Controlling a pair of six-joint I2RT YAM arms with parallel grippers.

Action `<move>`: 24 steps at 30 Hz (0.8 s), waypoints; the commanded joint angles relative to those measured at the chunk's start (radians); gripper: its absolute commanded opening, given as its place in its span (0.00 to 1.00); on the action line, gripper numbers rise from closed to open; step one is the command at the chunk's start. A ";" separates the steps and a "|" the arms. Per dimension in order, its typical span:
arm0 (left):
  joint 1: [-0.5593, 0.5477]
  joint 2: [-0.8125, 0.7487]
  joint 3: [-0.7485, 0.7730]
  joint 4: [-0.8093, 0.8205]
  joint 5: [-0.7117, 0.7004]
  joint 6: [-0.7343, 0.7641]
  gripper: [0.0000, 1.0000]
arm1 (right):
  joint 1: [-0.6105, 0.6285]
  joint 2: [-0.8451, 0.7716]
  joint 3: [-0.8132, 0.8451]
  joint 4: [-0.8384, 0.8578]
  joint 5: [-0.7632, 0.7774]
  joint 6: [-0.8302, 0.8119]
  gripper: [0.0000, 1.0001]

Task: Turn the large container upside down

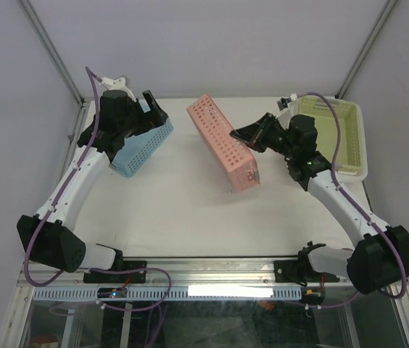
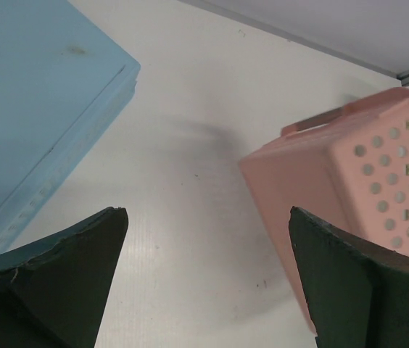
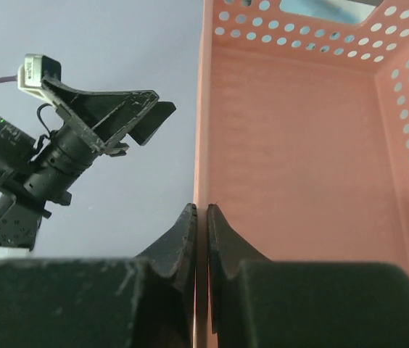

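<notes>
right hand (image 3: 199, 212) tight on rim of tilted pink basket (image 3: 291, 181); left hand (image 2: 208, 212) wide open

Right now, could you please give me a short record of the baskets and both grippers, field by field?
pink basket: tipped on its side in the right gripper, inside facing the right arm
right gripper: shut on the pink basket's side wall at the rim
left gripper: open, fingers wide apart, beside the blue basket
blue basket: far left, appears tilted
yellow basket: far right corner, upright
task state: pink basket not yet upside down
</notes>
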 commanded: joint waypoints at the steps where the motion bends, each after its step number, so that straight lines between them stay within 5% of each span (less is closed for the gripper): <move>1: -0.002 -0.105 -0.019 0.017 0.045 -0.029 0.99 | 0.105 0.062 -0.023 0.374 0.106 0.234 0.00; 12: -0.001 -0.174 -0.017 -0.032 0.054 -0.017 0.99 | 0.183 0.325 -0.105 0.764 0.354 0.696 0.00; 24: -0.001 -0.155 -0.022 -0.036 0.078 -0.011 0.99 | 0.205 0.302 -0.324 0.723 0.584 0.873 0.00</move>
